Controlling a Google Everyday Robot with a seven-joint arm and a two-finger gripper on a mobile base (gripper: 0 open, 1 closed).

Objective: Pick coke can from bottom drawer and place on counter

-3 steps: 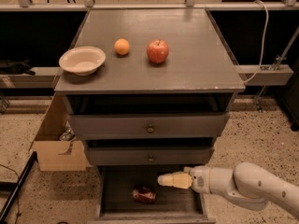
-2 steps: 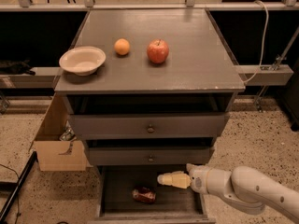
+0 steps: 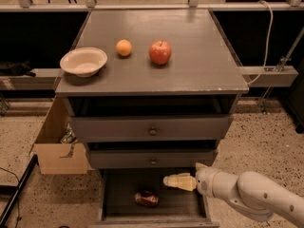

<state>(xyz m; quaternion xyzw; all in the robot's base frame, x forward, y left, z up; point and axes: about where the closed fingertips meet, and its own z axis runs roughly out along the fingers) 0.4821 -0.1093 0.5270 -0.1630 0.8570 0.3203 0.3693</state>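
The coke can [image 3: 146, 198] lies on its side on the dark floor of the open bottom drawer [image 3: 114, 212], a little left of its middle. My gripper [image 3: 167, 180] hangs over the drawer, up and to the right of the can and apart from it, its pale fingers pointing left. The white arm comes in from the lower right. The counter [image 3: 199, 56] is the grey cabinet top above.
On the counter stand a cream bowl [image 3: 83, 61], an orange [image 3: 124, 47] and a red apple [image 3: 160, 52]. Two shallower drawers with round knobs [image 3: 152, 131] sit above the bottom drawer. A cardboard box [image 3: 59, 148] stands left of the cabinet.
The gripper has shifted slightly to the right over the drawer. The can has not moved.
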